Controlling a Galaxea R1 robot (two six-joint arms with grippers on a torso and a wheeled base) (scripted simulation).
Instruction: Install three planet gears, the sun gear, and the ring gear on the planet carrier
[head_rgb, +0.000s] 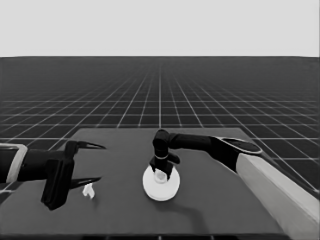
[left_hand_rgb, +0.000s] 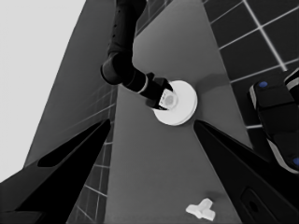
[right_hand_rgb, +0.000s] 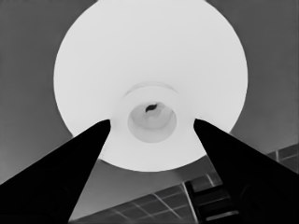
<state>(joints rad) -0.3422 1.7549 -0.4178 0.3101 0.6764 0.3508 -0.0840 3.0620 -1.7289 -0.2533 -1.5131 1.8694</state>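
Observation:
The ring gear, the larger round part (head_rgb: 161, 187) (left_hand_rgb: 184, 100) (right_hand_rgb: 149, 56), lies flat at the table's middle with its raised hub and hole facing up. My right gripper (head_rgb: 161, 172) (left_hand_rgb: 163, 100) (right_hand_rgb: 152, 122) points down over that hub, open, one finger on each side with a gap between fingers and hub. The planet gears, the sun gear and the planet carrier are hidden from every view. My left gripper (head_rgb: 102, 162) (left_hand_rgb: 152, 122) waits open over the table's left end, holding nothing.
A thin white piece (head_rgb: 89, 190) (left_hand_rgb: 202, 209) lies on the dark table (head_rgb: 225, 200) just under the left gripper's lower finger, not held. Dark machinery with blue lights (left_hand_rgb: 275, 116) stands past the table's edge.

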